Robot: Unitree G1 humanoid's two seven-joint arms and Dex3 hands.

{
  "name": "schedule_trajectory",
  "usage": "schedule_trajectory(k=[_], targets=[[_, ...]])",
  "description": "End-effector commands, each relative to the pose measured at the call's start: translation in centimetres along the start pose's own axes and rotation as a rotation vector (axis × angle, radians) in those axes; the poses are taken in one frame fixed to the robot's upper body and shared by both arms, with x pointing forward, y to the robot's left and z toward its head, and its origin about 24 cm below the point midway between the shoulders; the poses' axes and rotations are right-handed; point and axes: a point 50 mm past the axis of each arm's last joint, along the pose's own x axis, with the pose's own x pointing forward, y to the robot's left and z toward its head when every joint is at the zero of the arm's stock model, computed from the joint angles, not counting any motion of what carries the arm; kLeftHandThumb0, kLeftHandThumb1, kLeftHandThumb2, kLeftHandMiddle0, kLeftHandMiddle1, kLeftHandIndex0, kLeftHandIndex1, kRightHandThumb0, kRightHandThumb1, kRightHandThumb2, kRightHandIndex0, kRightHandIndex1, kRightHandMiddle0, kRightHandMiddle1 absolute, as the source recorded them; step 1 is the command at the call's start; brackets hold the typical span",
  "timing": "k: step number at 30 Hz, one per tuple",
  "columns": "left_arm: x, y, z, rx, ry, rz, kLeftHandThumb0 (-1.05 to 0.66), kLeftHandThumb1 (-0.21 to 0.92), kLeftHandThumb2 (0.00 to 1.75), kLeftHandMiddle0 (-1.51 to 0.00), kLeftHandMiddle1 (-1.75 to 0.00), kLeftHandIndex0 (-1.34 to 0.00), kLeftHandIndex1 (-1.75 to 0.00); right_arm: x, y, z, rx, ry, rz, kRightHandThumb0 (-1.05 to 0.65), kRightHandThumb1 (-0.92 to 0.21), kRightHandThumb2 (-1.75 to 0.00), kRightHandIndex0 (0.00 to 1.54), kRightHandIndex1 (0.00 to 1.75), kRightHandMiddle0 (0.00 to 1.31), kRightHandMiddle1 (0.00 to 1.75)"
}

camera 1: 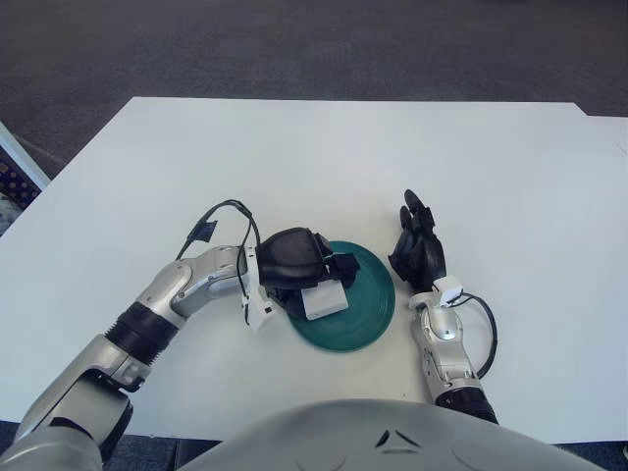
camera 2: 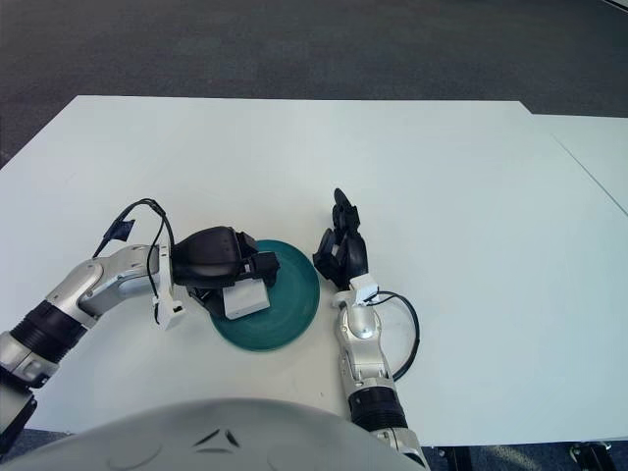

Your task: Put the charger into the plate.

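A dark green plate (camera 1: 368, 309) lies on the white table near its front edge. A white block-shaped charger (camera 1: 324, 299) is over the plate's left part, under my left hand (camera 1: 309, 267). The hand's black fingers curl around the charger from above and hold it. I cannot tell whether the charger touches the plate. My right hand (camera 1: 420, 250) shows just right of the plate, fingers relaxed and pointing away, holding nothing.
The white table (camera 1: 343, 157) stretches far beyond the plate. Dark carpet lies past its far edge. A second table edge shows at the far right (camera 2: 589, 147).
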Motion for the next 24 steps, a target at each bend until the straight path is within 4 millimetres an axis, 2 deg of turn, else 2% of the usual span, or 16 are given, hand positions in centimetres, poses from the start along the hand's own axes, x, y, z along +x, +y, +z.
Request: schedule_trajectory(k=[1,10,24], targets=[[0.6,0.1,-0.1,0.047,-0.019,-0.030,-0.49,0.25,1.38,-1.05,-1.75,-0.65,-1.75,-4.5,-0.5,-4.8,0.055,0.297,-0.087,-1.01,-0.92,-0.93,0.04,0.00,0.00,0.24],[1.2,0.0,-0.1,0.147,-0.055,-0.093,-0.50,0.23,1.42,-1.00,-1.75,-0.67,-1.75,-4.4,-0.3,-5.0,0.077,0.314,-0.068,-1.02,-0.92,-0.93,0.05,0.00,0.00,0.25],[1.8,-0.2,-0.2,0.244,-0.089,-0.112,-0.52,0.18,1.48,-1.04,-1.75,-0.72,-1.75,-3.7,-1.2,-5.7,0.112,0.326,-0.045,-1.03,-0.92,-0.93,0.04,0.00,0.00,0.14]])
